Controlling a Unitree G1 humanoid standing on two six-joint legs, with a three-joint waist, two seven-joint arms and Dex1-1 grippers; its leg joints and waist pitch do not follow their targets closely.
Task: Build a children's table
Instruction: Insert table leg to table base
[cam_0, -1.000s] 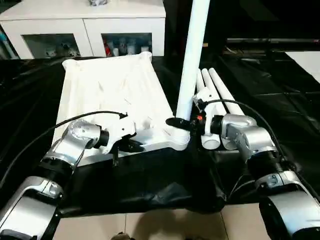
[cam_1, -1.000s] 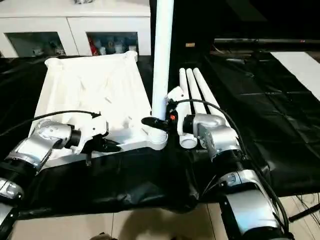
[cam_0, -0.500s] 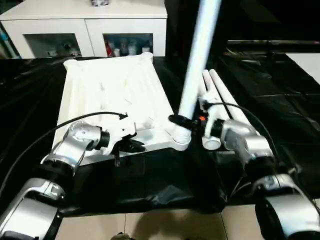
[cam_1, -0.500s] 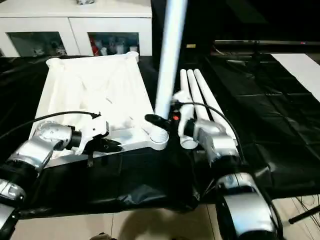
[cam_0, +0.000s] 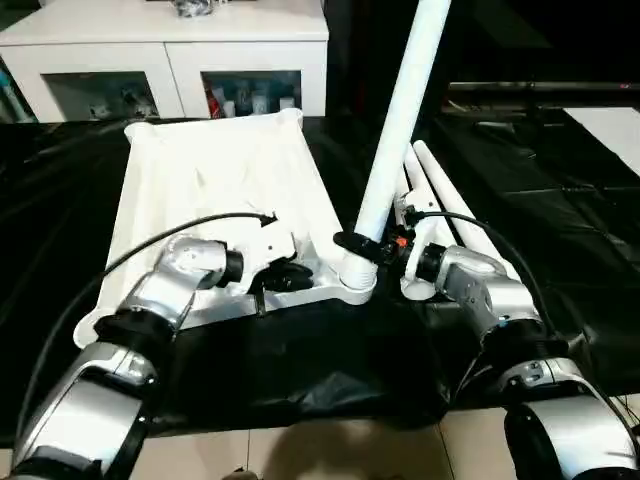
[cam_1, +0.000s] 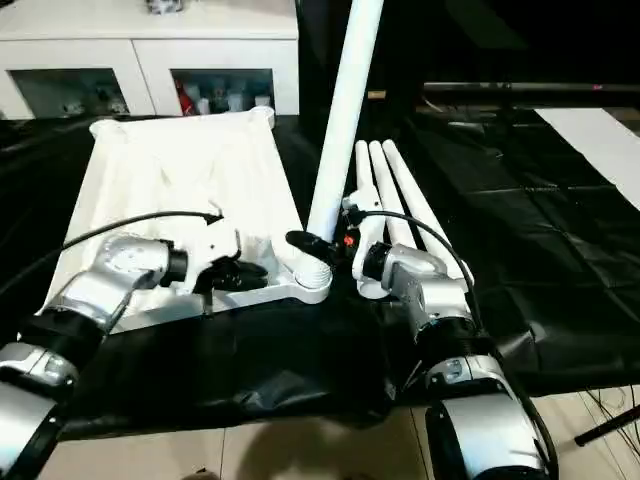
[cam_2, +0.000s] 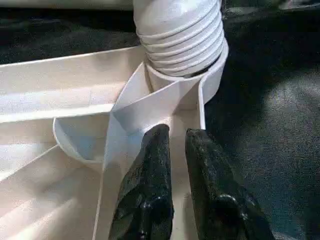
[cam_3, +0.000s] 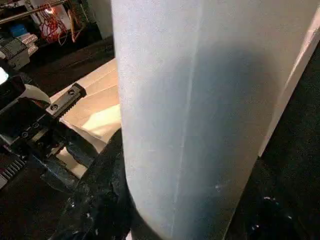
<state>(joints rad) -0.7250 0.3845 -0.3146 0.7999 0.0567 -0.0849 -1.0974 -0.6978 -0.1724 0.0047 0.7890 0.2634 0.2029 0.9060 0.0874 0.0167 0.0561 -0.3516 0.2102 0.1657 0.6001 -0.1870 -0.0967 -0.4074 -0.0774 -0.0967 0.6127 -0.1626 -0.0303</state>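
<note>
Tabletop (cam_0: 215, 175) inverted on black sheeting, leg (cam_0: 400, 120) tilted in its near corner socket (cam_0: 352, 280), right gripper (cam_0: 362, 244) clamped around leg base, left gripper (cam_2: 175, 150) slightly parted astride a rib beside socket, three spare legs (cam_0: 440, 190) just beyond.

Background furnishings and worktable covering

White cabinet (cam_0: 165, 45) with two glass doors at the far side, small colourful items (cam_0: 250, 95) on its shelves behind the glass, an indistinct object on top. Black plastic sheeting (cam_0: 330, 360), wrinkled and glossy, spread over the worktable; pale tiled floor (cam_0: 330, 450) along its near edge.
</note>
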